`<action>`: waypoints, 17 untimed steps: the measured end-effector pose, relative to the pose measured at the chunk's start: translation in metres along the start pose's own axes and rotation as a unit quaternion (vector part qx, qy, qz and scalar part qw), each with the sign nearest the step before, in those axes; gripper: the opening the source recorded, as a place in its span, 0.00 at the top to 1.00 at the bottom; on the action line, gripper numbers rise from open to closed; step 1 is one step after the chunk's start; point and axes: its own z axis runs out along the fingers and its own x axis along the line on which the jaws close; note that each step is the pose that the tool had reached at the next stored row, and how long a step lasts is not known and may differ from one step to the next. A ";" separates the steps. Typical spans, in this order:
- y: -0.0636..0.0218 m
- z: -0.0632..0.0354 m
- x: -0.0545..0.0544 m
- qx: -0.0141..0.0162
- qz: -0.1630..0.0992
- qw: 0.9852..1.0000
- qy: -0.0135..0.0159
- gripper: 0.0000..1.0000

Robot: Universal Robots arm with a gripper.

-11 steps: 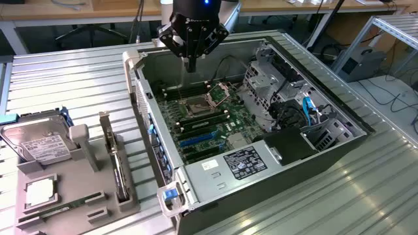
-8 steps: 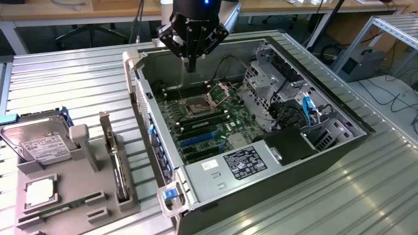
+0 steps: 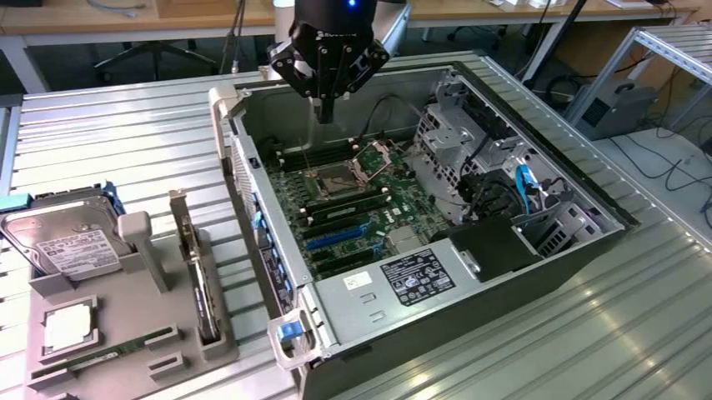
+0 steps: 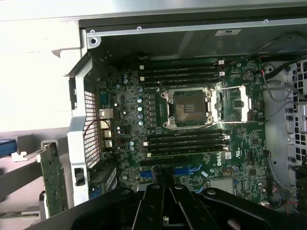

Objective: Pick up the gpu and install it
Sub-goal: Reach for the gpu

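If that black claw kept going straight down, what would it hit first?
The black gripper would probably meet the green motherboard in the open grey computer case, though depth is unclear.

Ribbed metal table (image 3: 112, 125), wooden desks (image 3: 189, 17) behind

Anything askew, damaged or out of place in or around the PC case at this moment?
Nothing spilled or broken. The CPU socket has its retention frame flipped open and looks empty. The gpu stands on edge in the grey holder beside the case; the shut claw hangs over the motherboard, empty.
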 end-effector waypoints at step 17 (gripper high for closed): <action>-0.0027 -0.0010 0.036 0.000 0.000 1.000 0.000 0.89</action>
